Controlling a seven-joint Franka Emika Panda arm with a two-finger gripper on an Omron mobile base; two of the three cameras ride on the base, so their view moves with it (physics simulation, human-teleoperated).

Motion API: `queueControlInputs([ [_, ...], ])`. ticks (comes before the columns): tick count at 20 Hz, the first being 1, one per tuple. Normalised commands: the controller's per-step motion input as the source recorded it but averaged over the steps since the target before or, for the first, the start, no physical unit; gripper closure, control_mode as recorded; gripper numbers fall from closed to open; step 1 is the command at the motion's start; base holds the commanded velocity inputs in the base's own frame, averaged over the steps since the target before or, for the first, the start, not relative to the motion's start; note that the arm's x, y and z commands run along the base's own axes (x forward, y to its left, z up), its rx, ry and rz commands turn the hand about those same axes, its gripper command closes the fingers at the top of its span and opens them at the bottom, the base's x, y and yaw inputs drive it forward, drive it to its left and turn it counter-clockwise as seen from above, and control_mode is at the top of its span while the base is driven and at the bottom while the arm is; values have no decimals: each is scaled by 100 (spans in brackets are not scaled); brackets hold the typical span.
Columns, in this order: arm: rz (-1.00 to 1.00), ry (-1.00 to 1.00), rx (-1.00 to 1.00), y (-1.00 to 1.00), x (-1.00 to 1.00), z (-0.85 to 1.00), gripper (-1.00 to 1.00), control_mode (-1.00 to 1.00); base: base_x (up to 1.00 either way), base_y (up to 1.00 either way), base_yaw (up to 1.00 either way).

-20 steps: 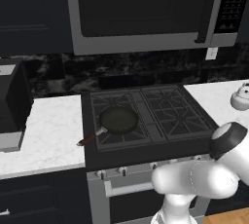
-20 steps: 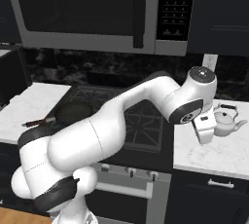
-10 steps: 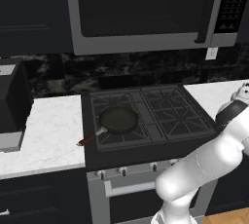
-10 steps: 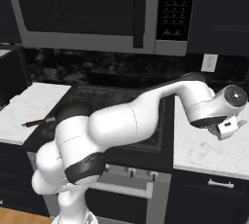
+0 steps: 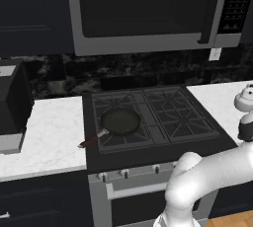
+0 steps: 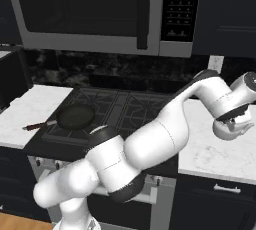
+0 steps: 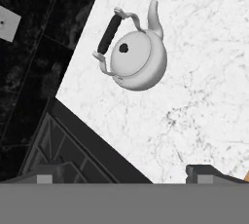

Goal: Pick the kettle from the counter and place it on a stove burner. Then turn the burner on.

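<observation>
Hand view: kettle (image 7: 138,61) on counter (image 7: 204,96), well clear of edges.

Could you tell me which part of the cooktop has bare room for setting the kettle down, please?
The right-hand burners are bare, bordered by the counter on the right and the centre strip on the left. The front-left burner is crowded: the frying pan sits on it, its handle reaching over the left counter. The kettle stands alone on open counter, the gripper open above it.
</observation>
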Motion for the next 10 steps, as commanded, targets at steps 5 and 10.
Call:
queueControlInputs([
  [5,-1,0,-4,0,33,-41,-100,-100,0,0,0],
  [10,-9,0,0,0,70,-30,-100,-100,0,0,0],
])
